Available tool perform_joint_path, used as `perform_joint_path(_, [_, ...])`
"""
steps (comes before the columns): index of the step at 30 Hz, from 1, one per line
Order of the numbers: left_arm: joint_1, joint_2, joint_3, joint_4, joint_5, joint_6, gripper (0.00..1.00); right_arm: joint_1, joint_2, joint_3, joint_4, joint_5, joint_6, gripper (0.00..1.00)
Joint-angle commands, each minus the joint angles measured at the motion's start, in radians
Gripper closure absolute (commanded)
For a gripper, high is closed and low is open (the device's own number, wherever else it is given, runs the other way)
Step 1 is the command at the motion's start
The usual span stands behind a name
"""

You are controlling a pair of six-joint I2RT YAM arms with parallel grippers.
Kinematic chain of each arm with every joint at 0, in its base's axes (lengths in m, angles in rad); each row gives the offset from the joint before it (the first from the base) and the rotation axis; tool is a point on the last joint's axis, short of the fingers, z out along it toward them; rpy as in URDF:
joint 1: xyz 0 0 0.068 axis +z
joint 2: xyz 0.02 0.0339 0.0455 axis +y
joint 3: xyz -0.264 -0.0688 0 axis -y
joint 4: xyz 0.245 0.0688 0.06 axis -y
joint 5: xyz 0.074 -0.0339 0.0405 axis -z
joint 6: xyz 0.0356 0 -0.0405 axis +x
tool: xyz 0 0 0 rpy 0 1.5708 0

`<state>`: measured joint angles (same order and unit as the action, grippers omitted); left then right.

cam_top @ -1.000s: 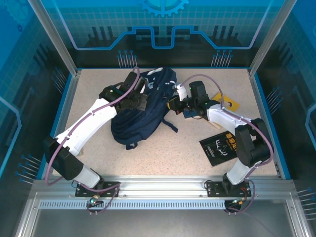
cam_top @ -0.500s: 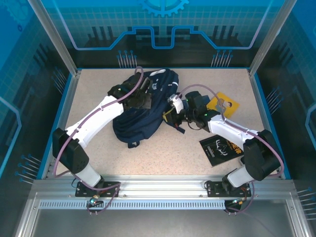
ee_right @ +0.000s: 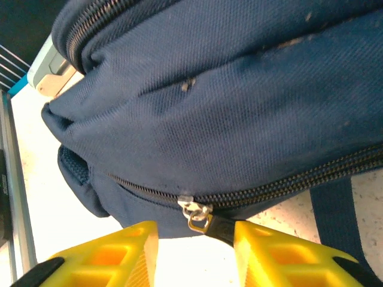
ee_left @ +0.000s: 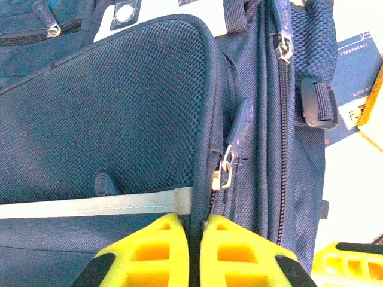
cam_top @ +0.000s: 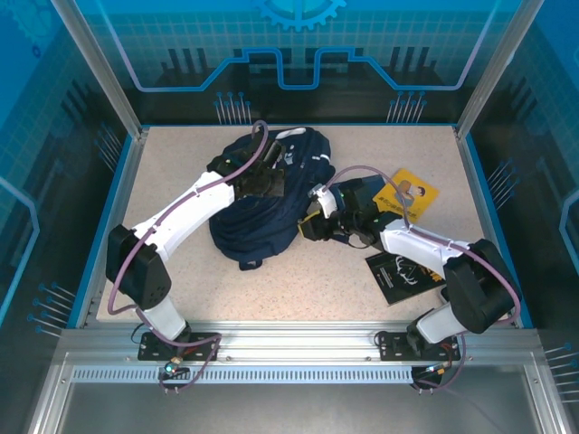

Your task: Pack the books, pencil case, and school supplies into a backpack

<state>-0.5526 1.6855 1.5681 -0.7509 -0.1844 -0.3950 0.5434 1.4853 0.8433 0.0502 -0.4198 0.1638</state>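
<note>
The backpack (cam_top: pixel 258 231) lies flat on the speckled table (cam_top: pixel 181 163), left of centre, with its top end toward 12 o'clock and a loose strap trailing from its 6 o'clock end. The left gripper (cam_top: pixel 262 176) sits over the upper part of the backpack. In the left wrist view the left gripper (ee_left: pixel 197 242) has its two yellow fingers drawn together on the piped edge of a mesh panel, so the fabric seam is pinched between them. A zip pull (ee_left: pixel 230 161) hangs just above that grip, and a pale stripe (ee_left: pixel 90 206) runs across the panel toward 9 o'clock. The right gripper (cam_top: pixel 312 224) stands at the backpack's 3 o'clock edge. In the right wrist view the right gripper (ee_right: pixel 197 251) has its fingers clearly apart. A metal zipper slider (ee_right: pixel 196 216) sits in the gap between them, with its dark tab reaching toward one finger, and nothing is clamped. The yellow book (cam_top: pixel 412 192) lies on the table at 3 o'clock from the backpack, partly under the right arm. The black book (cam_top: pixel 403 271) lies at 4 o'clock, well apart from the bag. A dark blue book (ee_left: pixel 359 60) shows just beside the backpack's side in the left wrist view
</note>
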Motion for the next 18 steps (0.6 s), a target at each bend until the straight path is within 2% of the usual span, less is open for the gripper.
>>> perform_joint_path(1, [0.007,-0.015,0.046,0.088,0.024,-0.025,1.00,0.000,0.027,0.005,0.039,-0.004,0.022,0.55])
perform_joint_path(6, [0.008,-0.009,0.058,0.087,0.036,-0.021,1.00,0.000,0.069,0.021,0.051,0.020,0.011,0.55])
perform_joint_path(11, [0.007,-0.003,0.067,0.081,0.034,-0.019,1.00,0.009,0.092,0.030,0.055,0.034,-0.056,0.64])
perform_joint_path(16, [0.008,0.010,0.072,0.082,0.030,-0.032,1.00,0.016,0.086,0.030,0.038,0.031,-0.094,0.90])
perform_joint_path(18, [0.009,0.022,0.080,0.083,0.028,-0.051,1.00,0.033,0.074,0.031,0.025,0.038,-0.112,0.95])
